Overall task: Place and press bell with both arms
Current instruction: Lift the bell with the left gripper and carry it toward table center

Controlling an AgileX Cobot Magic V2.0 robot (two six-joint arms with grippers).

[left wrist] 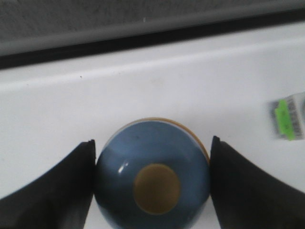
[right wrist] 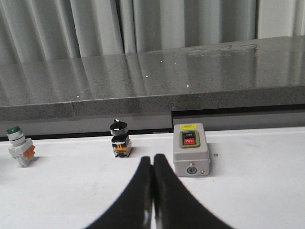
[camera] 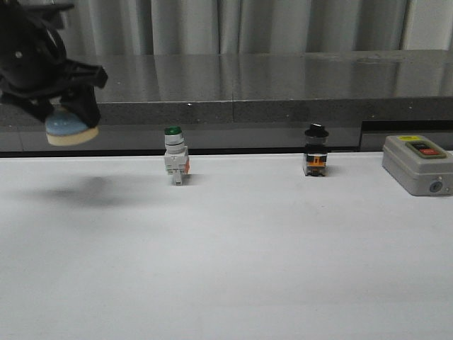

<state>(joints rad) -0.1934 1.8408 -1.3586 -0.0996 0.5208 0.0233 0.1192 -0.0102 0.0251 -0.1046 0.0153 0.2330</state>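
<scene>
The bell (camera: 69, 131), a light-blue dome on a cream base, hangs in the air at the far left, well above the white table (camera: 233, 248). My left gripper (camera: 60, 113) is shut on it. In the left wrist view the two black fingers press against both sides of the bell (left wrist: 152, 174), whose cream button faces the camera, and the left gripper (left wrist: 152, 164) holds it over the table. My right gripper (right wrist: 152, 160) is shut with nothing between its fingers; it does not show in the front view.
A green-capped white push-button switch (camera: 175, 156) stands at the back, left of centre. A black-capped switch (camera: 316, 151) stands right of centre, and a grey box with a red button (camera: 417, 163) sits far right. A dark stone ledge (camera: 283, 85) runs behind the table.
</scene>
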